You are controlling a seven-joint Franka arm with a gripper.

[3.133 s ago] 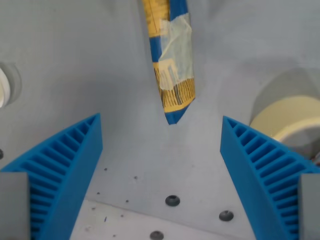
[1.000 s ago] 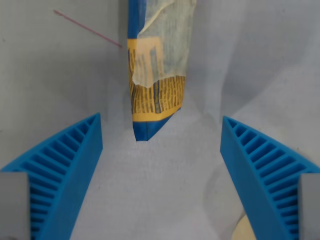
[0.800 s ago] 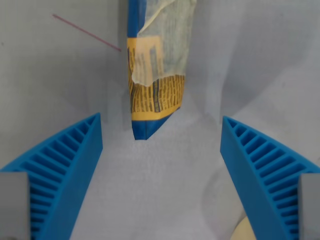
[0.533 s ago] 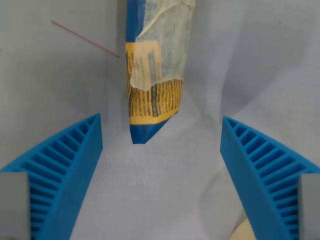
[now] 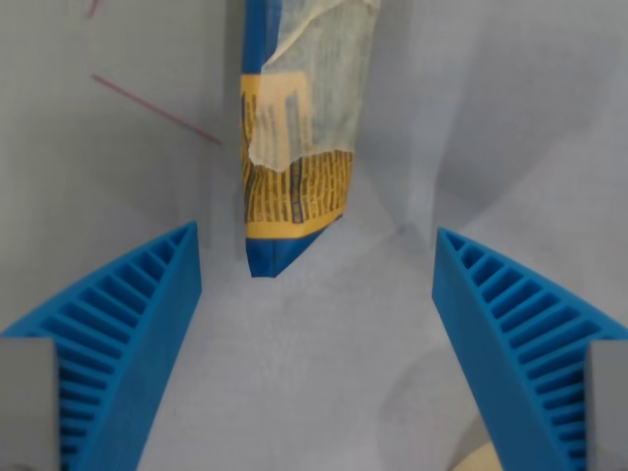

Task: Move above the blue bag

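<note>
The gripper (image 5: 316, 294) is wide open and holds nothing. Its two blue ribbed fingers (image 5: 123, 334) stand far apart at the bottom corners of the wrist view, one on the wrist view's left and one on the wrist view's right. Between them is only the bare grey table (image 5: 314, 392).

The blue bag (image 5: 294, 137) lies on the table at the top of the view, a bit left of the middle. It is blue and yellow with a clear, see-through patch. Its pointed blue tip comes down toward the gap between the fingers but touches neither one.

A thin red line (image 5: 157, 110) is drawn on the table, just left of the bag.
</note>
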